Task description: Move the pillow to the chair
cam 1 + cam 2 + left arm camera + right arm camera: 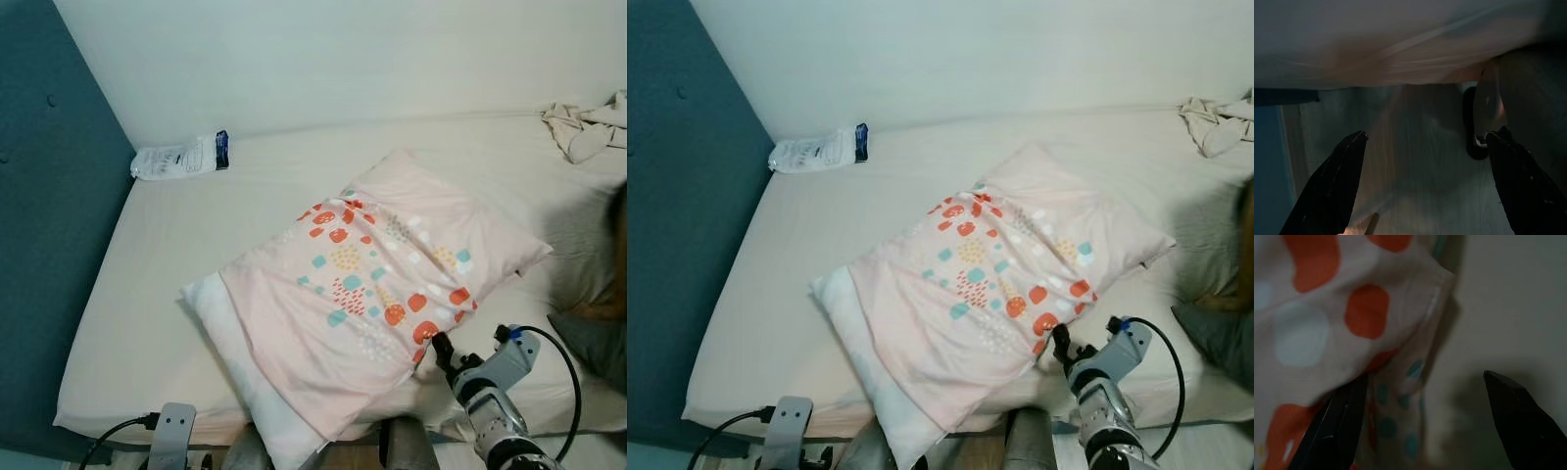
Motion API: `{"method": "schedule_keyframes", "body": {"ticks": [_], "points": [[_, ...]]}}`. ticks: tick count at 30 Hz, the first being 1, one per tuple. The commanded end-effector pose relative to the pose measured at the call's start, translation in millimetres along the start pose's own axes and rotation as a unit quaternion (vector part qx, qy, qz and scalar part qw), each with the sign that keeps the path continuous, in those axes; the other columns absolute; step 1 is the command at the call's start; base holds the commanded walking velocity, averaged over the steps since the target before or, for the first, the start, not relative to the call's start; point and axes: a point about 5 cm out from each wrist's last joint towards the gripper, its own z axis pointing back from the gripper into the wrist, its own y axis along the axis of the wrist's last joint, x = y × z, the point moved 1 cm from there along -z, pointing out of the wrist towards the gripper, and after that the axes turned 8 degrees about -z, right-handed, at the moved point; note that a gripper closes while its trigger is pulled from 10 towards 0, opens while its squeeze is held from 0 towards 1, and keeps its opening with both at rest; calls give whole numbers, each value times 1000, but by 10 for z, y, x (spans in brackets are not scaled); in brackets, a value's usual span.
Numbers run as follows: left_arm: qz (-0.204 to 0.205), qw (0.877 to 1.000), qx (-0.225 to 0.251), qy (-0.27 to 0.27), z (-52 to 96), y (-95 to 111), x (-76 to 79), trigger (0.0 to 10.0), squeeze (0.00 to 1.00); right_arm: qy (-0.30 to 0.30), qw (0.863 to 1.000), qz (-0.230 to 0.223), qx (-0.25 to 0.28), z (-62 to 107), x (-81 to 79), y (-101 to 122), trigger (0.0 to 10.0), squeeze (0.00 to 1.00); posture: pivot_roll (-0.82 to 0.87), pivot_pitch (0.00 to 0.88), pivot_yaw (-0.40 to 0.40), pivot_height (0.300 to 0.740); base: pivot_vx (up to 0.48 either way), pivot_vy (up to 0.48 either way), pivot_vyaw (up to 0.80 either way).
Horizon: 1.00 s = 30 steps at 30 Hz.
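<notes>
On the bed (167,284) before me lay the pillow (372,284), set at a slant near the front edge, one corner toward the wall (323,59). Its pale pink case carried orange, teal, white and yellow spots, and a plain white end stuck out of the case at the near left. My right gripper (437,349) sat at the pillow's near right edge with its fingers (1337,431) spread wide; one touched the spotted cloth, the other stood over the bare sheet, and they had hold of nothing. My left gripper (1425,186) hung low below the mattress edge, fingers wide apart and empty, over a wooden floor (1420,161). A cream sheet covered the bed. A teal padded headboard (49,215) stood at my left, a white packet (179,158) lay near it against the wall, and a crumpled cloth (586,127) lay at the far right corner.
</notes>
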Motion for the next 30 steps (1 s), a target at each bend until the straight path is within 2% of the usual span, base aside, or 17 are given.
{"method": "schedule_keyframes", "body": {"ticks": [1, 3, 9, 14, 16, 20, 21, 25, 28, 30], "points": [[-8, 1000, -21, -4, 28, -107, 20, 10000, 0, 12, 999, -37, 2, -12, -40, -18, 10000, 0, -60, 155, 42, 631, 0, 0, 0], [-6, 1000, -22, -1, 30, -111, 14, 10000, 0, 27, 998, -55, 10, -53, -121, 32, 10000, 0, -58, 151, 36, 631, 0, 0, 0], [2, 1000, -23, 5, 30, -114, 4, 10000, 0, 31, 998, -54, 12, -93, -189, 82, 10000, 0, -52, 147, 30, 631, 0, 0, 0], [3, 1000, -24, 5, 34, -126, 15, 10000, 0, 77, 995, -66, -1, -120, -323, 47, 10000, 0, -53, 145, 31, 631, 0, 0, 0], [2, 1000, -25, 4, 37, -131, 15, 10000, 0, 117, 990, -76, -16, -119, -409, -10, 10000, 0, -52, 150, 36, 631, 0, 0, 0], [1, 1000, -25, 3, 39, -136, 12, 10000, 0, 157, 984, -82, -34, -105, -480, -74, 10000, 0, -52, 150, 36, 631, 0, 0, 0], [1, 1000, -25, 4, 42, -143, 0, 10000, 0, 178, 978, -94, -48, -87, -507, -130, 10000, 0, -48, 158, 42, 631, 0, 0, 0], [-3, 1000, -26, 4, 56, -171, -20, 10000, 0, 205, 967, -121, -86, -18, -498, -295, 10000, 0, -39, 177, 54, 631, 0, 0, 0], [-5, 1000, -28, 4, 65, -190, -26, 10000, 0, 210, 965, -123, -100, 11, -480, -358, 10000, 0, -36, 182, 56, 631, 0, 0, 0], [-10, 999, -34, 4, 99, -265, -53, 10000, 0, 244, 951, -118, -149, 112, -477, -555, 10000, 0, -16, 207, 70, 631, 0, 0, 0]]}}
